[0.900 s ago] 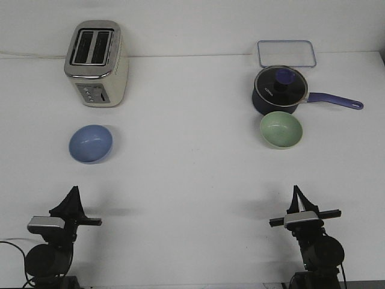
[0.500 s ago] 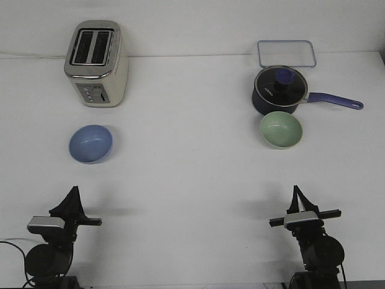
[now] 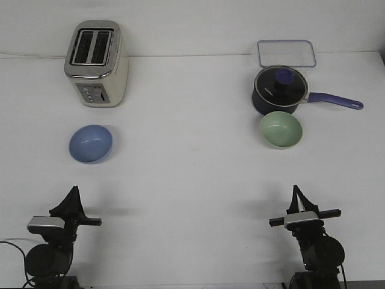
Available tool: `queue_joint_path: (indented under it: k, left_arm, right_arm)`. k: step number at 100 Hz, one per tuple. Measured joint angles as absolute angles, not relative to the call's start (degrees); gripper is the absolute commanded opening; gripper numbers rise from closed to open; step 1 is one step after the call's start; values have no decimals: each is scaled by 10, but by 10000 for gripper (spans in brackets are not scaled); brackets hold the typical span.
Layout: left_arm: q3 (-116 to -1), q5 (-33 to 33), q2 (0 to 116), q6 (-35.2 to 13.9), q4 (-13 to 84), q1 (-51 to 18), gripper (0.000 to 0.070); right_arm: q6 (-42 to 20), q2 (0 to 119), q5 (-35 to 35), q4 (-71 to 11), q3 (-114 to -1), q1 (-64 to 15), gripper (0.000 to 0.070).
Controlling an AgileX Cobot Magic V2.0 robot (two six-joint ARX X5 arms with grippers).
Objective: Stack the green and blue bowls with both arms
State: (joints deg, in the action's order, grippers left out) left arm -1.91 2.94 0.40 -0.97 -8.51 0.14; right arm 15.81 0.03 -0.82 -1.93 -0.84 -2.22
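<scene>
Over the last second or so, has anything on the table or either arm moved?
Nothing has visibly changed. The blue bowl and the green bowl sit apart where they were, untouched, and the left gripper and right gripper remain at the near edge. The toaster, saucepan and clear tray are also unmoved.

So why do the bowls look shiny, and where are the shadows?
Front view: soft glare streaks the blue bowl and green bowl; faint shadows fall to the right of the blue bowl and the toaster, and to the left of the green bowl; everything looks sharp, evenly lit.
</scene>
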Motion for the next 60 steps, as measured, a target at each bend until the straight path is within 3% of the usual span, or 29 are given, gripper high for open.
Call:
queue_joint_path:
  k: [11, 36, 60]
  left_arm:
    - [-19, 29, 4, -10, -85, 1, 15]
    - [-19, 29, 4, -10, -85, 1, 15]
    - [-19, 29, 4, -10, -85, 1, 15]
  right_arm:
    - [102, 0, -16, 4, -8, -22, 0]
    - [-121, 5, 60, -17, -31, -22, 0]
    - [-194, 131, 62, -137, -222, -22, 0]
